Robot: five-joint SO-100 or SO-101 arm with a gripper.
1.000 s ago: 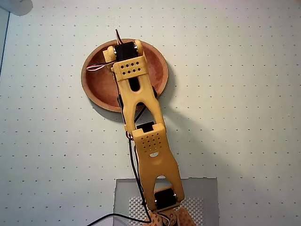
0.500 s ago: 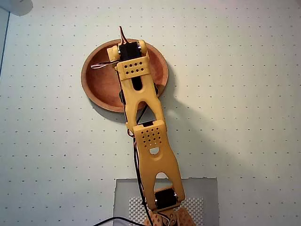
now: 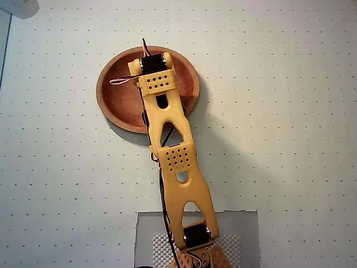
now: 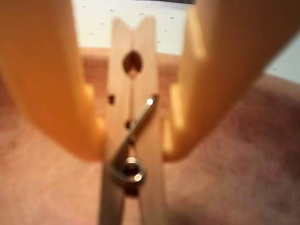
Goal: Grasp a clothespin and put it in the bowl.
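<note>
In the wrist view the gripper [image 4: 133, 152] has its two yellow fingers [image 4: 51, 93] closed most of the way, pinching the clothespin [image 4: 133, 84] between their tips at about the level of its metal spring [image 4: 129, 171]. The pale wooden pin stands lengthwise between them over the reddish-brown inside of the bowl [image 4: 234, 159]. From overhead, the arm [image 3: 173, 151] reaches from the table's [image 3: 290, 111] near edge to over the bowl [image 3: 120, 97], which sits toward the far edge, slightly left of centre; the pin is hidden there.
</note>
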